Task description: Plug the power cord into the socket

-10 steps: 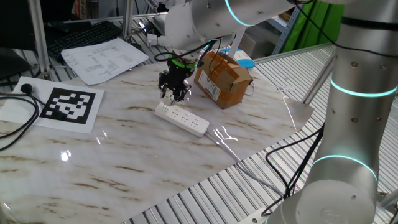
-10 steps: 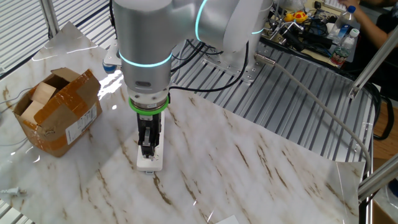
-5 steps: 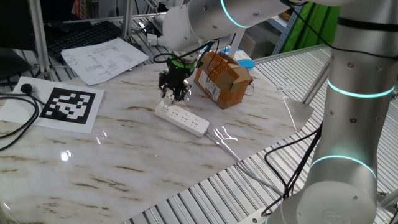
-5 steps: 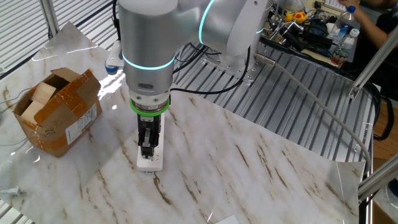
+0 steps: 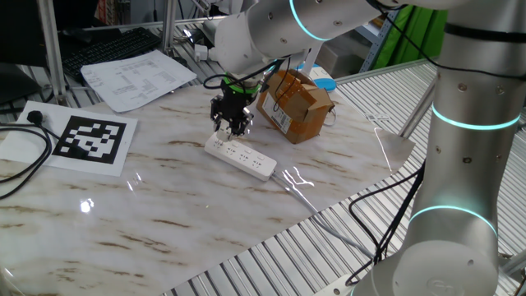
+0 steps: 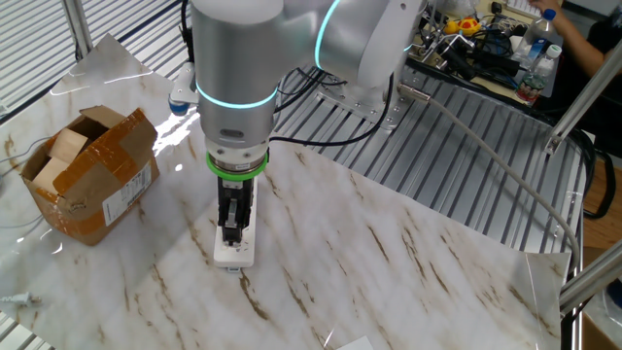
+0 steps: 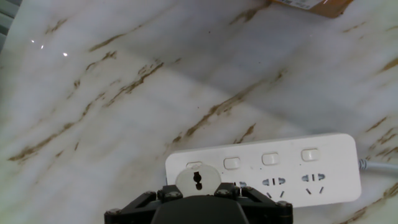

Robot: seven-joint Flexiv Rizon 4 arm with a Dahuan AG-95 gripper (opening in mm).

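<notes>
The socket is a long white power strip lying on the marble table; it also shows in the other fixed view and in the hand view. My gripper stands upright over the strip's left end, fingers pointing down. In the hand view the gripper is shut on the power cord, a small round white plug piece with a dark mark. The plug sits over the strip's end outlet. I cannot tell whether it touches the strip.
A brown cardboard box stands just behind the strip, on the left in the other fixed view. A printed marker sheet, loose papers and a black cable lie at the left. Metal slats border the table.
The arm's upper part has shifted slightly; the gripper stays over the strip's end with the plug still held.
</notes>
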